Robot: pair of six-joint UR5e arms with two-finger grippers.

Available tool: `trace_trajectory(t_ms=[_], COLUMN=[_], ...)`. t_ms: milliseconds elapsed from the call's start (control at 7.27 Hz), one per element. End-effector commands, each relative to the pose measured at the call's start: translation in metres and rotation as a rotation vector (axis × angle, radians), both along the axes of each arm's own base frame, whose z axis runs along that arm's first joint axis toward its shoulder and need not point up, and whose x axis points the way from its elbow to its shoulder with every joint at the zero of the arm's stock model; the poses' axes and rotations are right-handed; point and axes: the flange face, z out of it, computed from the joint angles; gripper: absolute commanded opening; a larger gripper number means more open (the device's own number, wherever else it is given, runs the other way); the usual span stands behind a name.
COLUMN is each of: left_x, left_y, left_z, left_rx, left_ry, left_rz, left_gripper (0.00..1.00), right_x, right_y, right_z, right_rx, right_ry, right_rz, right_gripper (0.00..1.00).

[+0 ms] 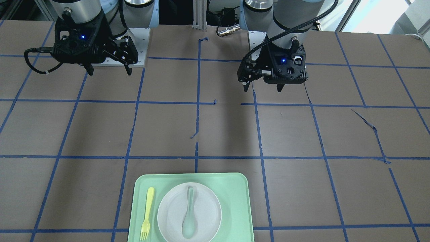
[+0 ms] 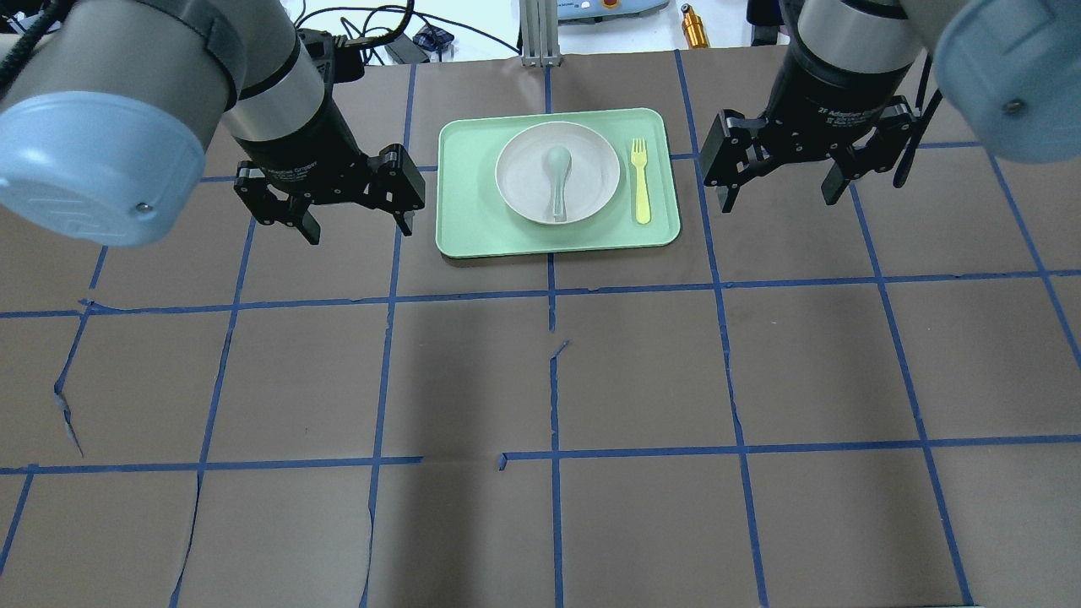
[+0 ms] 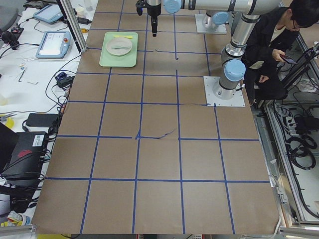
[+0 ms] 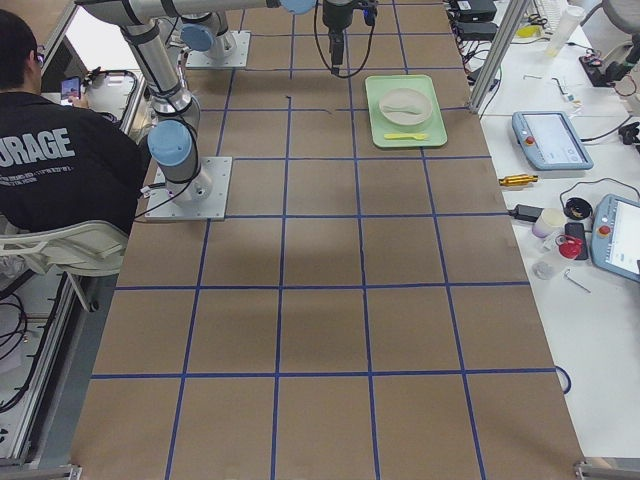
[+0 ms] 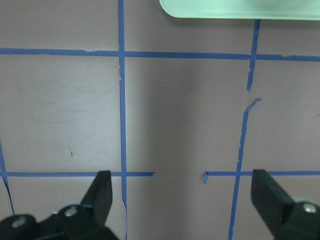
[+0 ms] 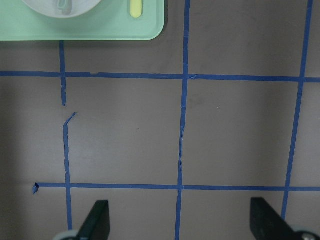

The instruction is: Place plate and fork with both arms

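Plate (image 2: 524, 173) and fork (image 2: 641, 181) both lie on a mint-green tray (image 2: 473, 228) at the far middle of the desk (image 2: 642, 380), across from my base. The plate sits in the middle of the tray, flat and round. A pale grey-green spoon (image 2: 557, 169) lies inside it, with its bowl pointing away from me and its handle toward me. The yellow fork lies flat on the tray on the plate's right as I see it from above. It is just beside the rim but apart from it, tines pointing away from me and roughly parallel to the spoon.

My left hand (image 2: 359, 230) hangs above the desk on the tray's left side, fingers spread wide and pointing down, with nothing between them. My right hand (image 2: 779, 203) hangs on the tray's right side, fingers spread just as wide, also empty. Neither hand touches the tray, the plate or the fork. In both wrist views the tray's near edge shows only at the top of the picture, ahead of my fingertips.

The desk is covered in brown paper marked off in squares by blue tape (image 2: 549, 456), torn in a few places.
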Motion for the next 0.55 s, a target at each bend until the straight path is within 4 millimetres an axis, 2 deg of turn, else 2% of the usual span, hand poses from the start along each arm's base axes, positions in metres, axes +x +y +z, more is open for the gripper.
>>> trace_trajectory(t_ms=[0, 413], left_x=[0.0002, 0.0005], left_y=[-0.0001, 0.0021], left_z=[0.0015, -0.0016], left_rx=[-0.009, -0.002], left_ry=[-0.003, -0.004], left_rz=[0.0, 0.0], left_gripper=[1.0, 1.0], right_x=[0.0005, 0.0006], right_y=[-0.004, -0.0051], right_z=[-0.0003, -0.0018], right_rx=[-0.001, -0.004], right_ry=[0.0, 0.0], right_rz=[0.002, 0.002], right_gripper=[1.0, 1.0])
